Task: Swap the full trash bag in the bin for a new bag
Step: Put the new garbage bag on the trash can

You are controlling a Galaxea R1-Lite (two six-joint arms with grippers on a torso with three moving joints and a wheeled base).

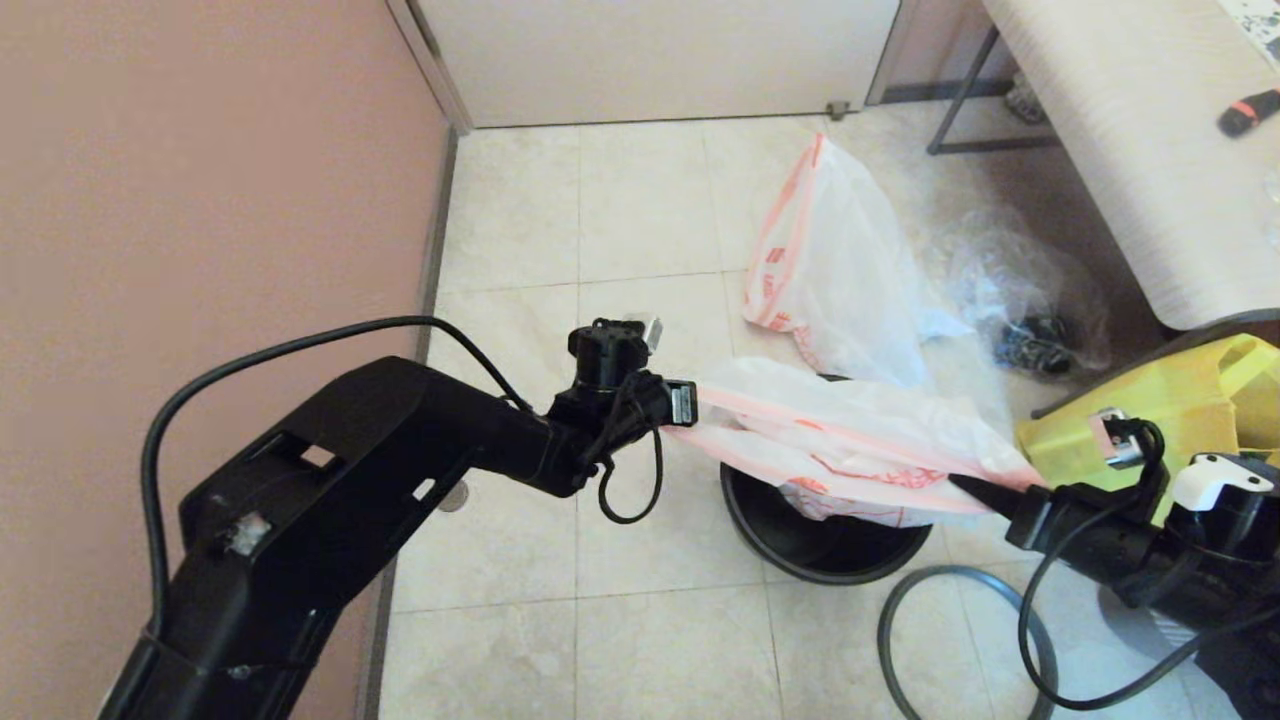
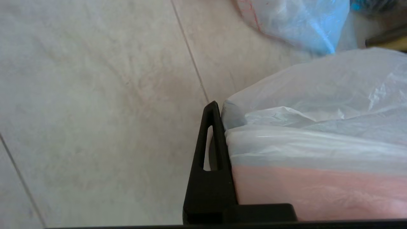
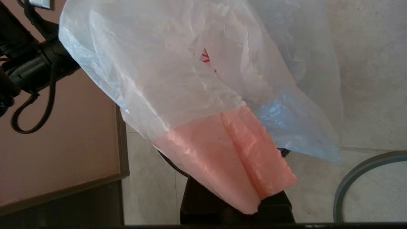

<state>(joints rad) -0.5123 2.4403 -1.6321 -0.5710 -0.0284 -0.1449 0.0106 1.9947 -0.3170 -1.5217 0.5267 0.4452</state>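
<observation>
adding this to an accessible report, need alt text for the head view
Both grippers, left and right, hold a thin translucent white plastic bag with a pink-red edge band stretched over a small round black plastic bin. A bulky white bag lies on the tile floor behind, a grey hoop beside the bin.

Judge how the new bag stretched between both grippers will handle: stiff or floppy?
Probably floppy: the new bag sags and creases over the bin. Likely light, nothing showing inside. Film looks slick, so it could slip.
</observation>
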